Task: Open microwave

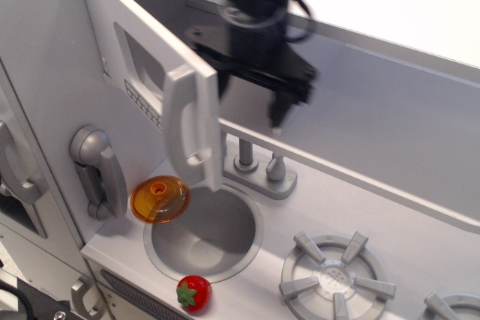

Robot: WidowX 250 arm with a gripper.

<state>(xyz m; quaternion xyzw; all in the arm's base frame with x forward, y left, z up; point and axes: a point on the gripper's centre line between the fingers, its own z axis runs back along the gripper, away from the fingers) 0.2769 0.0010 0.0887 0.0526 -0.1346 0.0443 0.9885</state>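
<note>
The microwave door (127, 28) is a flat grey panel hinged at the upper left, swung well out from its compartment. It has a dark rounded window (139, 61), a row of small buttons (142, 103) and a long vertical grey handle (187, 129). My black gripper (247, 103) is just behind the door's free edge, inside the opening, slightly blurred. Its jaws stand apart. The right finger (279, 114) shows, and the left one is mostly hidden behind the door edge. It holds nothing.
A grey toy telephone (97, 170) hangs on the left wall. An orange lid (159, 198) leans at the sink (202, 234) rim, and a strawberry (192, 291) lies at the front edge. The faucet (259, 166) stands below the gripper. A burner (336, 275) is at the right.
</note>
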